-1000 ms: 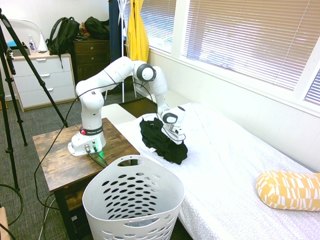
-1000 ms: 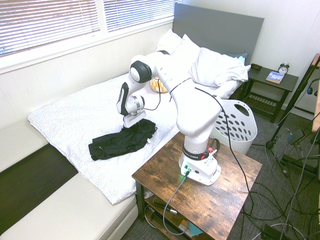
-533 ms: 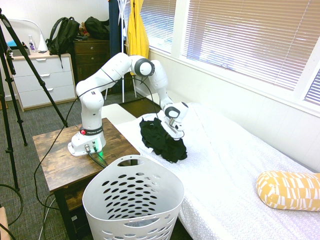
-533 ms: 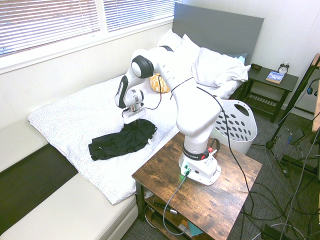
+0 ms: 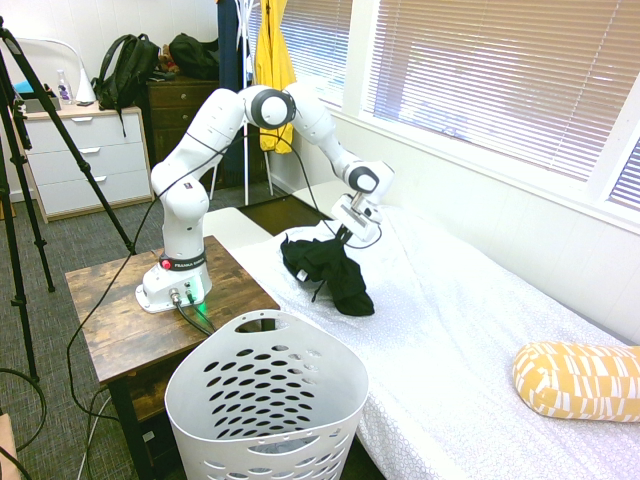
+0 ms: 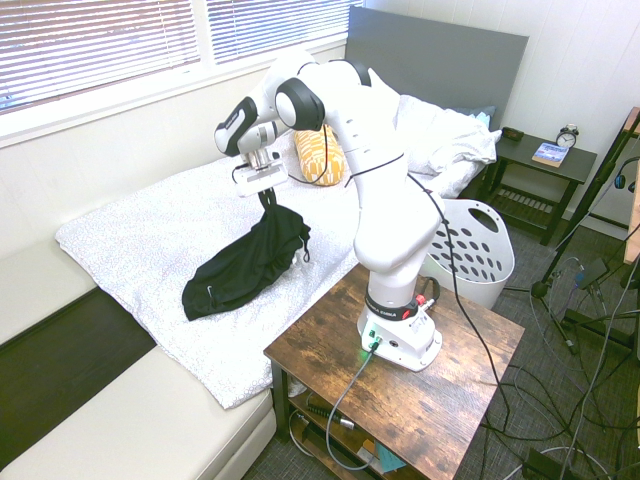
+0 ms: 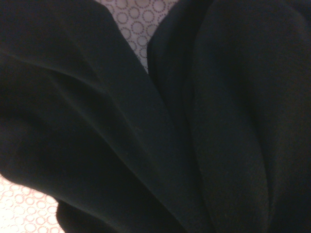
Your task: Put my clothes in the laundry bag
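The clothes (image 5: 328,268) are a black fabric bundle, pulled up at one end off the white bed. My gripper (image 5: 343,232) is shut on the top of that fabric and holds it up, while the lower end still rests on the bedspread. From the other side the clothes (image 6: 252,262) hang in a long drape below my gripper (image 6: 265,195). Black folds of the clothes (image 7: 146,121) fill the wrist view, with bits of patterned bedspread at the edges. The laundry bag (image 5: 265,405), a white holed basket, stands on the floor beside the bed; the laundry bag (image 6: 470,252) shows behind the arm's base.
The white bed (image 5: 470,330) carries a yellow patterned pillow (image 5: 580,378). White pillows (image 6: 425,130) lie by the headboard. A wooden side table (image 6: 400,390) sits beside the bed, next to the basket. A yellow garment (image 5: 274,60) hangs at the back by a dresser (image 5: 85,160).
My gripper has risen, lifting one end of the black clothes off the bed. The bundle has stretched from a flat heap into a hanging drape.
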Action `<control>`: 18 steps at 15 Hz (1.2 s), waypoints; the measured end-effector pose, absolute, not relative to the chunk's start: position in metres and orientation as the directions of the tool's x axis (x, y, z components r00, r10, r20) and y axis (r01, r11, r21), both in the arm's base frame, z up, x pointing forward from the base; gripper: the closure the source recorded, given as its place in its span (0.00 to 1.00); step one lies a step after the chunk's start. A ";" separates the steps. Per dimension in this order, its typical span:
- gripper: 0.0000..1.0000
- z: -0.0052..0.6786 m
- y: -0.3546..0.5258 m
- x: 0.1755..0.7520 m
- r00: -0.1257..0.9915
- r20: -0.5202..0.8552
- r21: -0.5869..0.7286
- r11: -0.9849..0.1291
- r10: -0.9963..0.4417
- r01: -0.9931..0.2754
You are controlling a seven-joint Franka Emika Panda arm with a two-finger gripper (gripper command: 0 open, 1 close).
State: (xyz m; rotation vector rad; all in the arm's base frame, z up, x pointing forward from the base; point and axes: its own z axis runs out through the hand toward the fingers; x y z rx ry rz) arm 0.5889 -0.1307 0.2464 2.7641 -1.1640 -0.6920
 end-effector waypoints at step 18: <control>1.00 0.699 -0.311 0.343 0.545 -0.144 0.508 -0.534 -0.826 -0.676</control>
